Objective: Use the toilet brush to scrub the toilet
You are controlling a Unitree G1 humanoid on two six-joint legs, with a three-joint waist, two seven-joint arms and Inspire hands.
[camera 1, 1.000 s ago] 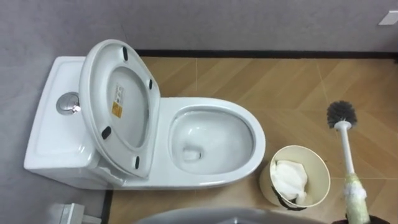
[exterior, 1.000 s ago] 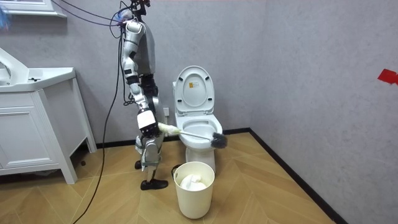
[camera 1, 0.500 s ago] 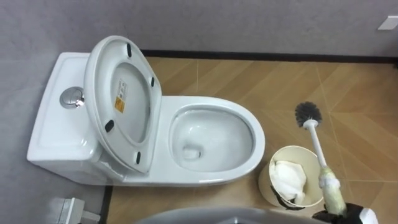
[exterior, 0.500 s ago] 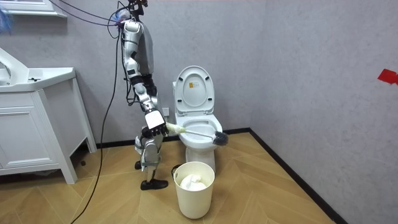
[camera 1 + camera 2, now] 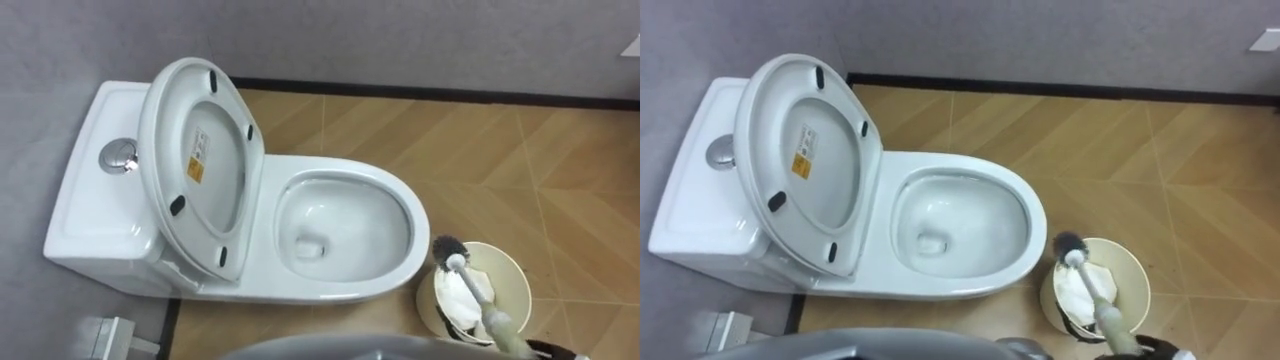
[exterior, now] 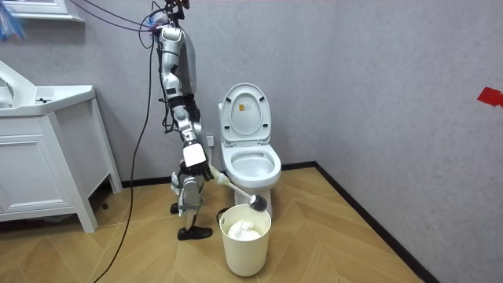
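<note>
Brush (image 5: 447,249) sits with its bristle head over the bin (image 5: 520,285) rim, just beside the front of the toilet (image 5: 345,290) and outside the bowl — lid (image 5: 195,165) up. I see my right hand (image 6: 196,168) wrapped round the handle, down by the hip

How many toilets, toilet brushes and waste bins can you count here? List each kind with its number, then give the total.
toilet: 1
toilet brush: 1
waste bin: 1
Total: 3
</note>
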